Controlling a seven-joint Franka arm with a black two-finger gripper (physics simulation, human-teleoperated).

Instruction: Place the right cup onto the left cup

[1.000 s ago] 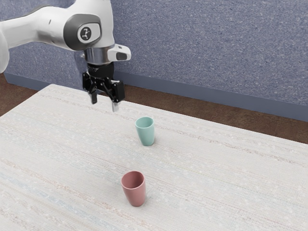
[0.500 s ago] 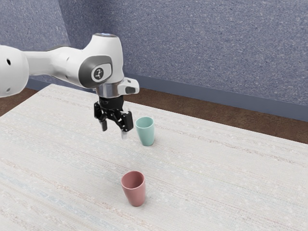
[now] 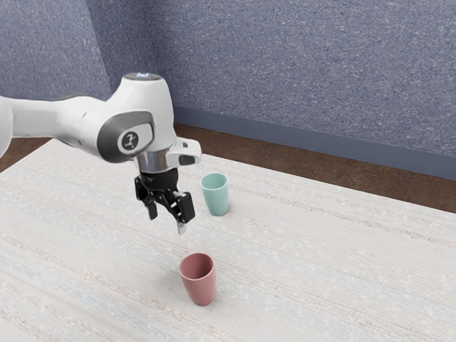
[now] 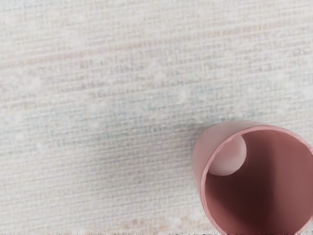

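Two cups stand upright on the pale, streaky tabletop, well apart: a dusty-pink, smooth, round cup and a mint-green, smooth, round cup. Both narrow toward the base, mouths up; I can see right down into the pink one, its round bottom paler than its walls.

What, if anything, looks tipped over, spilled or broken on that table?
Nothing stands out. The pink cup and the mint-green cup both stand upright on the table, their rims look whole, and I see no spill. The open gripper holds neither.
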